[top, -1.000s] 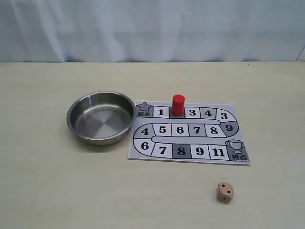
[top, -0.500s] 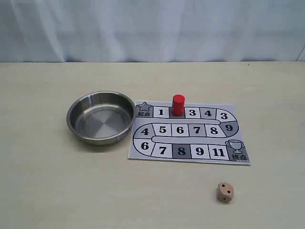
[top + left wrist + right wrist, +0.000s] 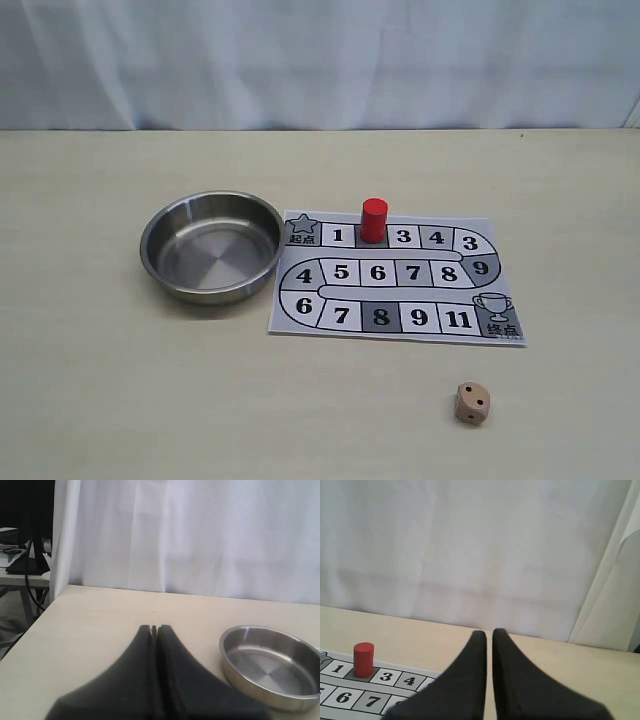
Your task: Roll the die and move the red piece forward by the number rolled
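While the left pincer (image 3: 154,628) and right pincer (image 3: 489,633) are pressed together (both empty), the die (image 3: 472,402) lies on the counter (image 3: 100,400), the red piece (image 3: 374,219) upright on the board (image 3: 378,271).

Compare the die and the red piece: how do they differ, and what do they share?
The die is a tan cube with dark pips; the red piece is a plain red cylinder. The die lies on the bare table, off the board; the red piece stands on the board, between squares 1 and 3. Both are small and sit free of any grip.
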